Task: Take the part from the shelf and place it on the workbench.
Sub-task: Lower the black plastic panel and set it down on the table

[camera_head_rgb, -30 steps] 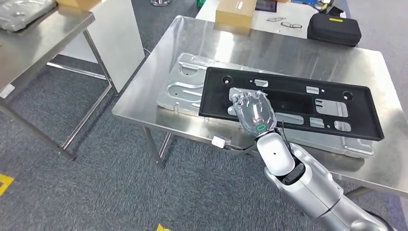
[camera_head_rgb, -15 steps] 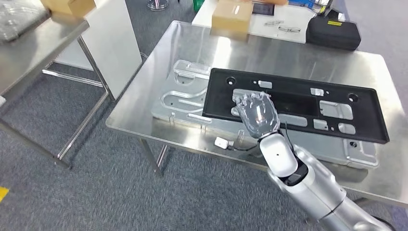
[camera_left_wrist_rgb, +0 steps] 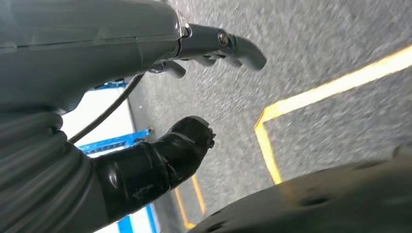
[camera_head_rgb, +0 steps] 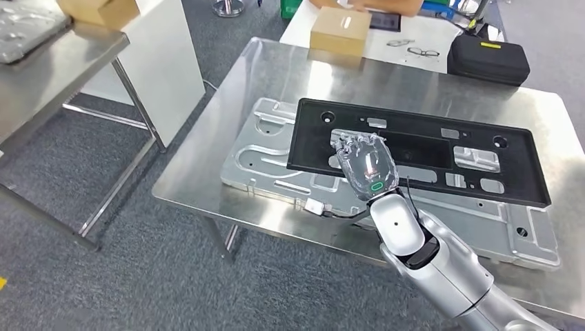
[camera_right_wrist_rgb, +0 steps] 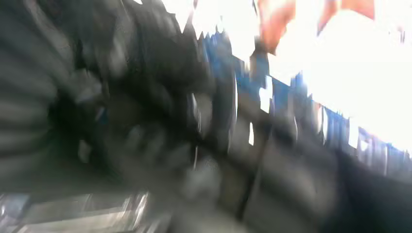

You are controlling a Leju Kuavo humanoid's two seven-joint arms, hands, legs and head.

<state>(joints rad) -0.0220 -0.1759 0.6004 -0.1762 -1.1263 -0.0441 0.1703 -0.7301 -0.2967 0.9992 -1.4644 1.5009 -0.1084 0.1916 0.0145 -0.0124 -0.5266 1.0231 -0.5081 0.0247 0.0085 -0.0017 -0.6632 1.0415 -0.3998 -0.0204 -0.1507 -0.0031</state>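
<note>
A long black plastic part (camera_head_rgb: pixel 414 148) with several cut-outs hangs over a silver metal plate (camera_head_rgb: pixel 262 155) on the steel workbench (camera_head_rgb: pixel 276 76). My right hand (camera_head_rgb: pixel 364 164) grips the part left of the middle of its near edge, fingers lying over its top face. The part's far side is hard to judge, whether touching the plate or just above it. The right wrist view is blurred and dark. My left hand (camera_left_wrist_rgb: pixel 145 43) hangs above grey floor with yellow lines, fingers apart and holding nothing.
A cardboard box (camera_head_rgb: pixel 339 31), glasses (camera_head_rgb: pixel 417 48) and a black case (camera_head_rgb: pixel 488 62) lie at the workbench's far side, where a person's arm (camera_head_rgb: pixel 372 5) reaches in. A small white tag (camera_head_rgb: pixel 314 205) sits at the front edge. Another steel table (camera_head_rgb: pixel 41 76) stands left.
The whole picture has shifted, so the camera has moved. More of the silver plate now shows to the right of and nearer than the black part. My right hand keeps its grip.
</note>
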